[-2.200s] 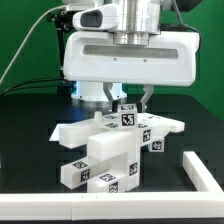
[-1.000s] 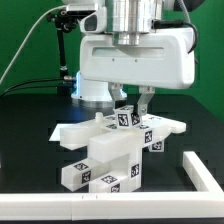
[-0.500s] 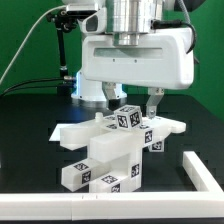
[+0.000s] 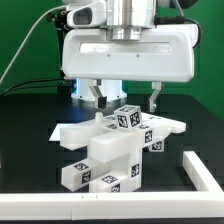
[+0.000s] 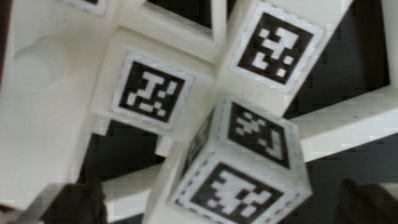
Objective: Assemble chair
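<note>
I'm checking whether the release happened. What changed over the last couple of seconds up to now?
The gripper, which had its fingers closed around the small tagged cube, has opened, let the cube go and lifted upward. The cube stayed where it was, on top of the stacked chair pieces, and these shifted slightly.

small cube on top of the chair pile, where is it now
In the exterior view the small cube sits mid-frame atop the stacked chair pieces, directly beneath the open hand.
</note>
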`<action>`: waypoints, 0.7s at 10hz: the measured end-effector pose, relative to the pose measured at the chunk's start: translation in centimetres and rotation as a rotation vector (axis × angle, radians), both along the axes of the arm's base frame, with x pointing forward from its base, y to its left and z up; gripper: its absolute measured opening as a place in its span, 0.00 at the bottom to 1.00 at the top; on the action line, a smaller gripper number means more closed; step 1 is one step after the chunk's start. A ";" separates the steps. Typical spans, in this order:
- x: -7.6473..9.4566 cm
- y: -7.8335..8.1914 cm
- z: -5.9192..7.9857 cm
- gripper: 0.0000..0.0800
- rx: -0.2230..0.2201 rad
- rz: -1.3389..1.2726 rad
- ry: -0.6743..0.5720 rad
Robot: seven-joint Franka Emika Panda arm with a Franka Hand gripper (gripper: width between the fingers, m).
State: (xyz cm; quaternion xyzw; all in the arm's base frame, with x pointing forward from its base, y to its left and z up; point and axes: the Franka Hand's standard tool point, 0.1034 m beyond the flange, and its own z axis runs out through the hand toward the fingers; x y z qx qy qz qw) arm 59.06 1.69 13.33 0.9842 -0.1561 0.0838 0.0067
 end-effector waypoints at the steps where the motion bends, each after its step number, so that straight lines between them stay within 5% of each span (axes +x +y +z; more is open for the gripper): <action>1: 0.0 0.0 -0.1 0.81 -0.007 0.041 0.003; 4: -0.1 -0.2 0.3 0.81 -0.009 0.283 0.057; 7: 0.5 1.4 0.6 0.81 -0.023 0.415 0.049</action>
